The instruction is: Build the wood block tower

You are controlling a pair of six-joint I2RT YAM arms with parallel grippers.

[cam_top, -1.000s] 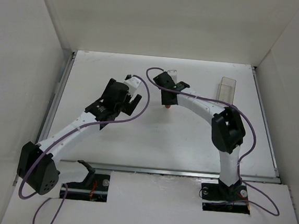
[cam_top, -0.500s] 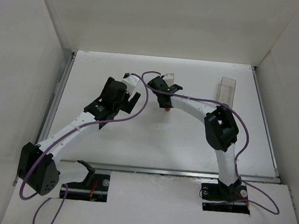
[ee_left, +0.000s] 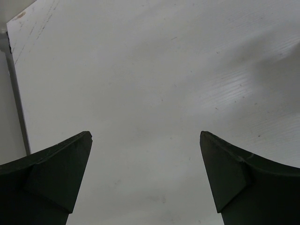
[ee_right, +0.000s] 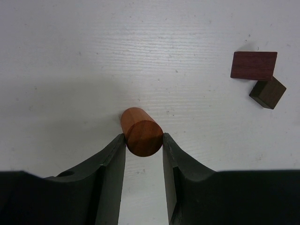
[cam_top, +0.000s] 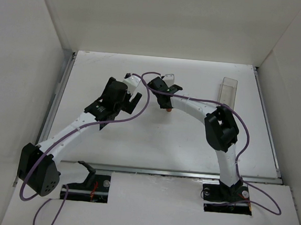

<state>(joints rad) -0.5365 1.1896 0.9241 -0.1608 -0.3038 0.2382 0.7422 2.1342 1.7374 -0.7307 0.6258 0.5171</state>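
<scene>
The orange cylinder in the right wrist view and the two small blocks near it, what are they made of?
All look wooden: orange cylinder, smooth matte stain, no glare; reddish block, fine streaked grain, satin; dark brown cube, matte, too dark to show grain, so less sure.

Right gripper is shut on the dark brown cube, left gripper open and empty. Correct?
No. The right wrist view shows the right gripper shut on the orange-brown cylinder; the dark brown cube lies loose on the table. The left gripper is open and empty.

White arms (cam_top: 72,131), black joints (cam_top: 222,130); purple cables (cam_top: 148,97); perhaps one green light (cam_top: 169,87)
</scene>
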